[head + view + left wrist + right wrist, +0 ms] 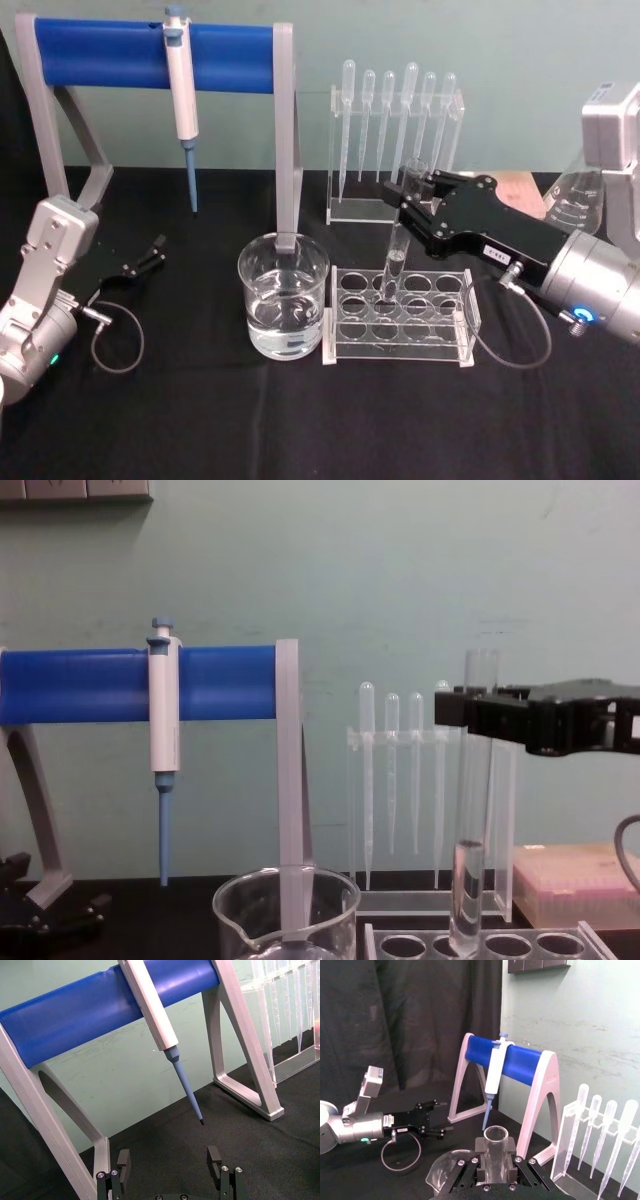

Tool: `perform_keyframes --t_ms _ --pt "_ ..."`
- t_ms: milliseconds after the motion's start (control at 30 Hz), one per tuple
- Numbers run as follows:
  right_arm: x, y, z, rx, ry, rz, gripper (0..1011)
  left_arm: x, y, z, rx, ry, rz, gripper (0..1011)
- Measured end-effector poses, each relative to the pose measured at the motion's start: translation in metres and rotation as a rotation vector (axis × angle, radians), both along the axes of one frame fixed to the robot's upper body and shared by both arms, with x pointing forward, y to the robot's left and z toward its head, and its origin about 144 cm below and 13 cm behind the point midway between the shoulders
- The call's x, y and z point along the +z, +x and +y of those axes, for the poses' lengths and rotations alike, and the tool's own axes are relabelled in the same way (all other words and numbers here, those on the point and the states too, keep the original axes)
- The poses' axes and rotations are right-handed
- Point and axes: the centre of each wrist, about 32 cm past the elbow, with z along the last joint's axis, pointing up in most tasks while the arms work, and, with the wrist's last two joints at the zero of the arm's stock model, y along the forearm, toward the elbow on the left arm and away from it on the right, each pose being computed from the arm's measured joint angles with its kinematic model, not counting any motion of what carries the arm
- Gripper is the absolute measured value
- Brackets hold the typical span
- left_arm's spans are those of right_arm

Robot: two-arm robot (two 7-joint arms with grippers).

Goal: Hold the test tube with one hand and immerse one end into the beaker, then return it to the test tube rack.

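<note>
The test tube (395,262) stands nearly upright with its lower end in a hole of the clear rack (395,352). My right gripper (408,192) reaches in from the right and is shut on the tube just below its mouth. From the wrist, the rimmed mouth of the test tube (496,1136) shows between the black fingers (480,1146). From the side, the right gripper (476,712) holds the test tube (470,880) near its top. The beaker (283,290), part-filled with clear liquid, stands just left of the rack. My left gripper (152,252) rests open at the far left.
A blue-barred stand (100,55) with a hanging micropipette (180,90) rises behind the beaker. A clear holder of plastic pipettes (395,150) stands behind the rack. A glass flask (575,200) sits at the far right. Bare black cloth lies in front.
</note>
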Motion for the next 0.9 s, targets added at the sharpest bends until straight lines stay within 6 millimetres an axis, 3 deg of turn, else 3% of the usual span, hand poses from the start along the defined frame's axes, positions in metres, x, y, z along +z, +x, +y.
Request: perform_keyframes --t_ms 900 --pt "-0.036 0.007 0.001 -0.005 -0.017 0.038 224 0.000 0.000 0.000 0.000 0.000 0.000 1000"
